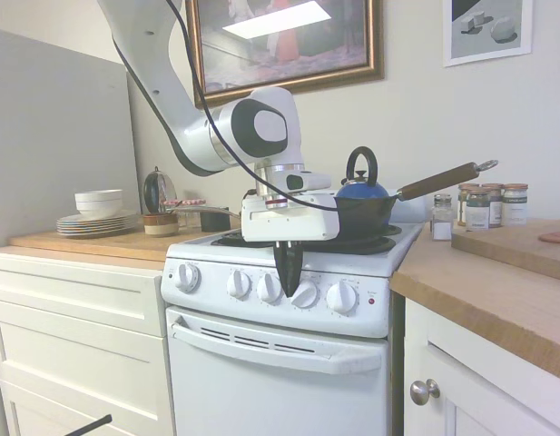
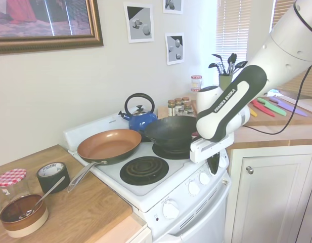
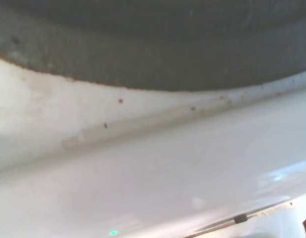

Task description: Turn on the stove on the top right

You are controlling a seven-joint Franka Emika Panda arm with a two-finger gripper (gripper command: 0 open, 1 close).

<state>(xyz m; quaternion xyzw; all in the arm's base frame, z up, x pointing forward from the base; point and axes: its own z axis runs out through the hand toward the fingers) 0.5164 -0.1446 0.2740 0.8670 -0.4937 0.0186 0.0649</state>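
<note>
The stove (image 1: 289,354) is set between white cabinets (image 1: 75,345) under a wooden counter (image 1: 497,291), with five knobs in a row along its front panel. The claw (image 1: 288,265) is hung pointing down just in front of that panel, between the third knob (image 1: 270,288) and the fourth knob (image 1: 304,293), its dark fingers seen pressed together into a single point with nothing pinched. In the wrist view only a blurred white enamel edge and a dark burner rim are shown. The main risk is judged to be a wrong choice of knob: no markings can be read, so a neighbouring burner could be lit instead. A black wok (image 2: 172,132) and a blue kettle (image 2: 139,117) are stood on the right-hand burners and would be heated. With the fingers closed, a knob could only be pushed, and slipping off its round face is thought likely.
</note>
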